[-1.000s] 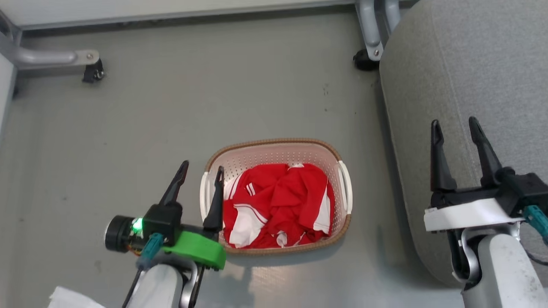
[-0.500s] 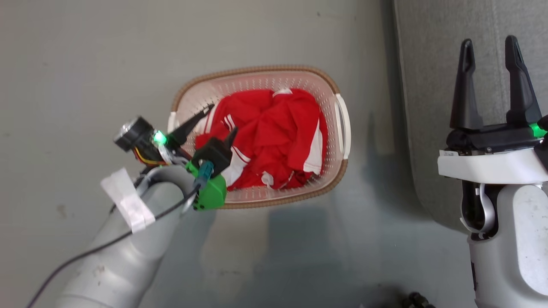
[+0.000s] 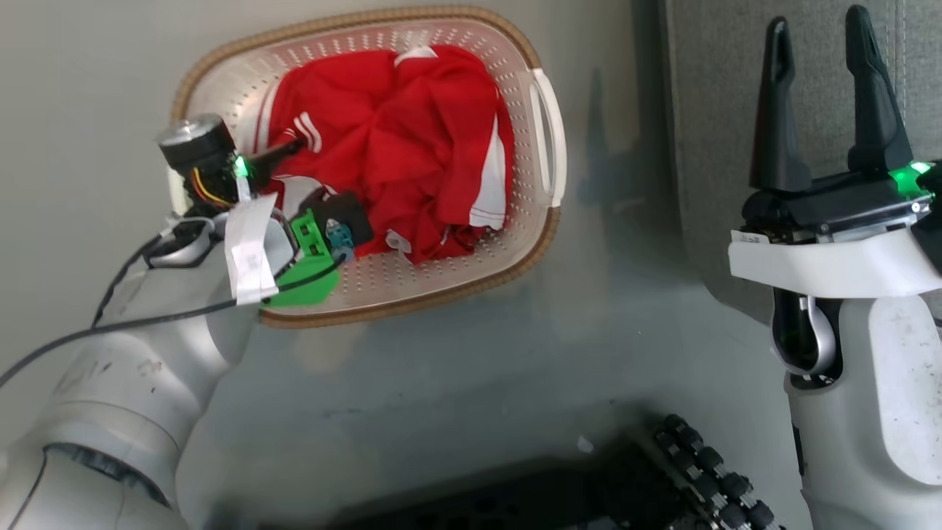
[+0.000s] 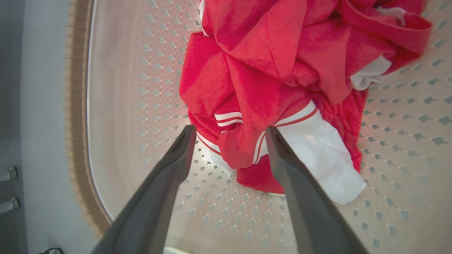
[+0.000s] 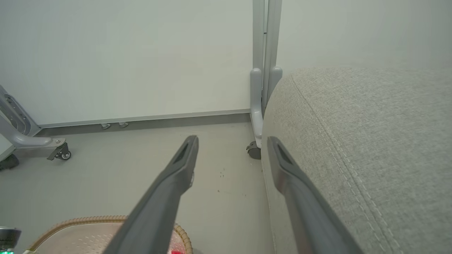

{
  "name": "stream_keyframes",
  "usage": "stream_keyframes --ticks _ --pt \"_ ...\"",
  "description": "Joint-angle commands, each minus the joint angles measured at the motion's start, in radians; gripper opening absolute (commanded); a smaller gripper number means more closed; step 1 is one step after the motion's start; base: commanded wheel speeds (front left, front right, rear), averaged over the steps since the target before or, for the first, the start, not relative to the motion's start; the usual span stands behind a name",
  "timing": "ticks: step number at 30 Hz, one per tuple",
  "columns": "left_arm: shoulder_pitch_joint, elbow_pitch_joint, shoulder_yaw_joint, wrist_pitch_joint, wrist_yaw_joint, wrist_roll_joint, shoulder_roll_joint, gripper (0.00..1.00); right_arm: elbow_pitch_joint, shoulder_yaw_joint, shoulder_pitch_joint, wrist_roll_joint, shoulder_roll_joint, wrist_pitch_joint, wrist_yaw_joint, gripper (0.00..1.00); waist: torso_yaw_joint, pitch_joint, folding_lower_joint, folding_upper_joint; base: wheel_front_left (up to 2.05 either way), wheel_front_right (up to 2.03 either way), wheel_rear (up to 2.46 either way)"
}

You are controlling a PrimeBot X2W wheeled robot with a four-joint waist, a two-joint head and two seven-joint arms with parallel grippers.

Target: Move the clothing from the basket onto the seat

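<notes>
The cream perforated basket point(image 3: 441, 294) with a brown rim stands on the floor and holds the crumpled red and white clothing point(image 3: 397, 125). My left gripper point(image 3: 309, 173) reaches down inside the basket at the heap's left side. In the left wrist view that gripper point(image 4: 229, 130) is open, its fingers on either side of a red fold with white stripes in the clothing point(image 4: 268, 70), close above the basket floor point(image 4: 116, 88). My right gripper point(image 3: 817, 22) is open and holds nothing, at the edge of the grey seat point(image 3: 706, 110). The right wrist view has this gripper point(image 5: 232, 140) beside the seat point(image 5: 370, 141).
Grey floor surrounds the basket. A metal frame leg with a caster point(image 5: 254, 150) stands at the seat's far corner, and another wheeled leg point(image 5: 60, 153) lies far left by the white wall. My dark base with rollers point(image 3: 699, 471) sits below.
The head camera has tilted down, shifting the whole picture. My left gripper has swung from beside the basket's left rim down into it, onto the clothing. The right gripper stays open.
</notes>
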Motion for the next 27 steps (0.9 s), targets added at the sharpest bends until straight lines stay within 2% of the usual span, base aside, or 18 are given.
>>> stream_keyframes --ticks 1,9,17,18,19,20,27 --pt "-0.033 0.018 -0.011 0.006 -0.003 0.008 0.011 1.00 -0.003 0.010 -0.022 0.010 -0.001 -0.003 0.000 1.00 -0.076 0.088 -0.0003 0.0000 0.00 0.00 0.00" --pt "-0.098 0.082 -0.046 0.083 -0.009 0.004 0.042 1.00 0.006 0.019 -0.066 0.049 -0.001 -0.003 0.000 1.00 -0.127 0.148 -0.0003 0.0000 0.00 0.00 0.00" --pt "-0.117 0.097 -0.044 0.165 -0.011 -0.029 0.066 1.00 0.012 0.036 -0.088 0.069 -0.001 -0.003 0.000 1.00 -0.146 0.176 -0.0003 0.0000 0.00 0.00 0.00" --pt "-0.121 0.097 -0.043 0.166 -0.007 -0.035 0.065 0.77 0.013 0.040 -0.090 0.069 -0.001 -0.003 0.000 1.00 -0.146 0.178 -0.0003 0.0000 0.00 0.00 0.00" --pt "-0.125 0.095 -0.039 0.155 0.007 -0.041 0.064 0.36 0.014 0.041 -0.091 0.069 -0.001 -0.003 0.000 1.00 -0.146 0.179 -0.0003 0.0000 0.00 0.00 0.00" --pt "-0.129 0.090 -0.036 0.144 0.023 -0.046 0.063 0.00 0.014 0.042 -0.092 0.068 -0.001 -0.003 0.000 1.00 -0.145 0.180 -0.0003 0.0000 0.00 0.00 0.00" --pt "-0.087 0.093 -0.006 0.101 0.080 -0.100 0.030 0.00 0.020 0.044 -0.100 0.035 -0.001 -0.003 0.000 1.00 -0.117 0.134 -0.0003 0.0000 0.00 0.00 0.00"
